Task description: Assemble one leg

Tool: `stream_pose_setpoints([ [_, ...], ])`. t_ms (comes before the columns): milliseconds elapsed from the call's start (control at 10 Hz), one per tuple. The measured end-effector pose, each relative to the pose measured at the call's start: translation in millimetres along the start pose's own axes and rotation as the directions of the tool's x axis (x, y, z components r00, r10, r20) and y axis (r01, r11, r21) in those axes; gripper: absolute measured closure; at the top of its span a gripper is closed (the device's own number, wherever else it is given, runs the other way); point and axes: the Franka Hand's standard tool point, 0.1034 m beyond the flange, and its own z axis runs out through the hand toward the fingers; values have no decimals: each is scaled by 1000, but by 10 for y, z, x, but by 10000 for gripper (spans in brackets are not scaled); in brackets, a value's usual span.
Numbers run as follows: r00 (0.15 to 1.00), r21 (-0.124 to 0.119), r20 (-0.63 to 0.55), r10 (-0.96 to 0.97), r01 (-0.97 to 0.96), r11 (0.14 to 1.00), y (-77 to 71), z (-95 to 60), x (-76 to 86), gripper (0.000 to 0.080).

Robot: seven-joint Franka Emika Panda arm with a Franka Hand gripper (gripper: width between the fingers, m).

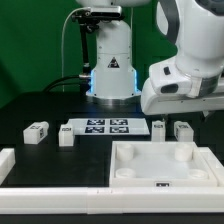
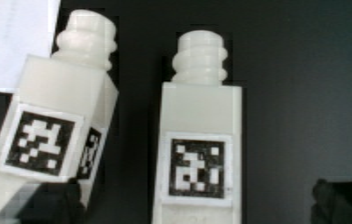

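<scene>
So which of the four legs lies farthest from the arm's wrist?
The leg at the exterior view's far left; its neighbour sits nearer the marker board, and the other two lie below the wrist.

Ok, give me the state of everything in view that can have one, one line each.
pincer: open, holding nothing.
tilted leg: lying loose, ungrasped.
straight leg: lying loose beside it, not touching it.
outer left leg: loose, unattached.
inner left leg: loose, unattached.
panel: lying flat, no leg fitted.
</scene>
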Motion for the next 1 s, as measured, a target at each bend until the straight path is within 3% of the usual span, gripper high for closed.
stream_pose_setpoints([
  [200,993,-2,117,-1,1,1000,-54,-11,48,150],
  [1000,994,-4,108,4,-3,1000,-52,165,93,150],
])
